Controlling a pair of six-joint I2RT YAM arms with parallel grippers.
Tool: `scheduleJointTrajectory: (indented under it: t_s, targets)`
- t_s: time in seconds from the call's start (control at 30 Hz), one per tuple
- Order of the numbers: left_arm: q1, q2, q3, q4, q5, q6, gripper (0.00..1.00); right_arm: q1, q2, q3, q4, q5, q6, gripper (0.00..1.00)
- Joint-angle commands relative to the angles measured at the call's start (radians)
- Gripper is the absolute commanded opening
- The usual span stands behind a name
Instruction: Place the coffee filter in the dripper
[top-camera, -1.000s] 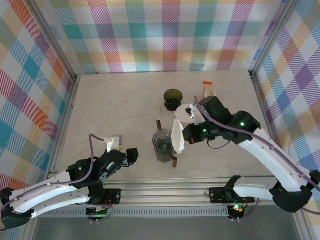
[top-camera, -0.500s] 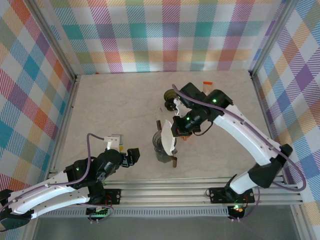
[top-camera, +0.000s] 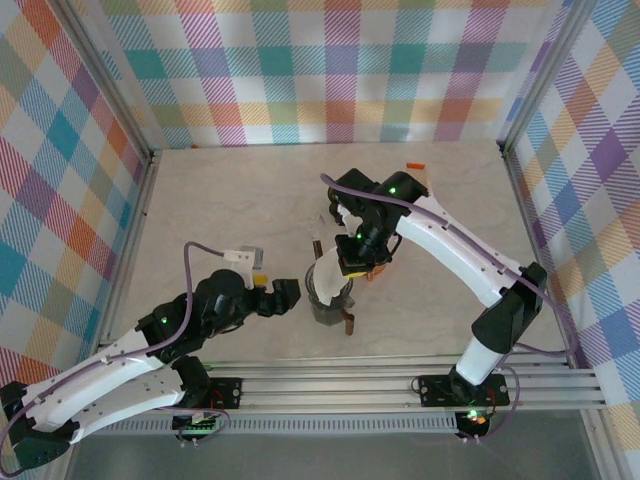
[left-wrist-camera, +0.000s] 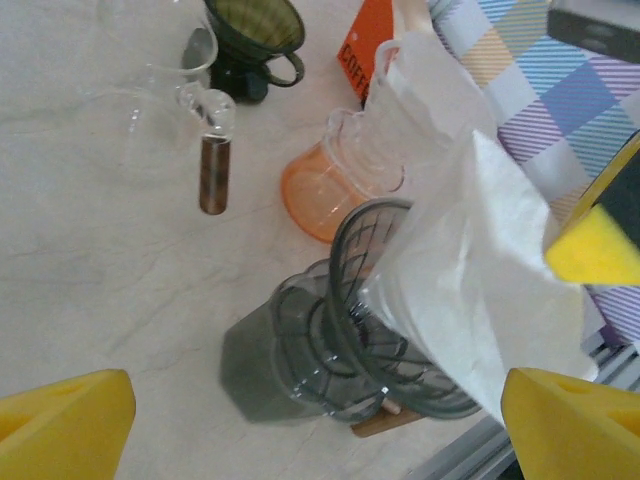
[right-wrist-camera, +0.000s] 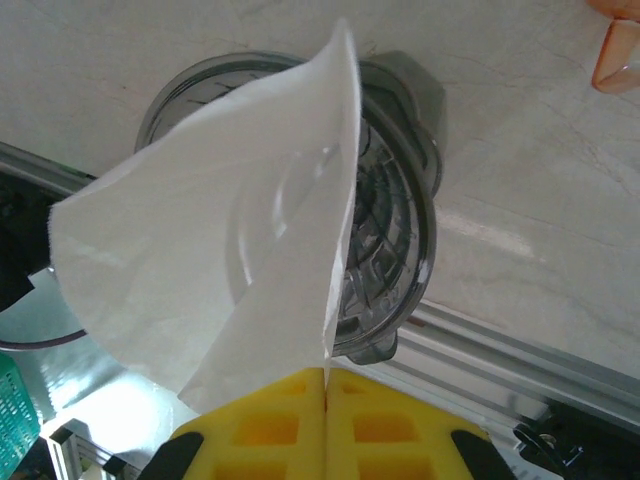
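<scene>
Filter check. On the right wrist view I see the right gripper (right-wrist-camera: 327, 388) with its yellow pads pressed together, pinching one edge of the white coffee filter (right-wrist-camera: 230, 270). The paper fans out over the mouth of the grey ribbed dripper (right-wrist-camera: 395, 230). The left wrist view adds the tilt: the coffee filter (left-wrist-camera: 470, 270) leans on the dripper's (left-wrist-camera: 340, 340) far rim and is not seated. I can't tell how deep its lower end sits. That view also shows an orange cup (left-wrist-camera: 320, 190), a green dripper (left-wrist-camera: 255, 30), a glass server (left-wrist-camera: 150, 90) and an orange card (left-wrist-camera: 362, 50) reading "COFF". From the top view, the left gripper (top-camera: 285, 298) is just beside the dripper, jaws wide apart, holding nothing.
</scene>
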Motion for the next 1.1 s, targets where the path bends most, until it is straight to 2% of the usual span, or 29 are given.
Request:
scheduleJointTrajectory:
  t_s: [0.0, 0.13, 0.3, 0.47, 0.67, 1.07]
  targets:
    - [0.037, 0.048, 0.029, 0.122, 0.138, 0.019, 0.93, -0.006, 0.007, 0.015, -0.004, 0.027, 0.000, 0.00]
    - [0.066, 0.112, 0.027, 0.195, 0.217, 0.009, 0.92, -0.006, 0.014, 0.007, 0.019, 0.030, 0.001, 0.00]
    - [0.086, 0.134, 0.020, 0.253, 0.260, 0.004, 0.92, -0.006, 0.029, 0.000, 0.035, 0.035, -0.005, 0.00]
    - [0.129, 0.183, 0.018, 0.244, 0.268, -0.020, 0.77, -0.006, 0.038, -0.004, 0.052, 0.041, -0.009, 0.00]
    - [0.157, 0.219, -0.007, 0.290, 0.308, -0.031, 0.71, -0.006, 0.045, -0.017, 0.074, 0.035, -0.011, 0.00]
    - [0.159, 0.208, -0.031, 0.250, 0.314, -0.026, 0.50, -0.006, 0.028, -0.076, 0.134, 0.044, -0.009, 0.00]
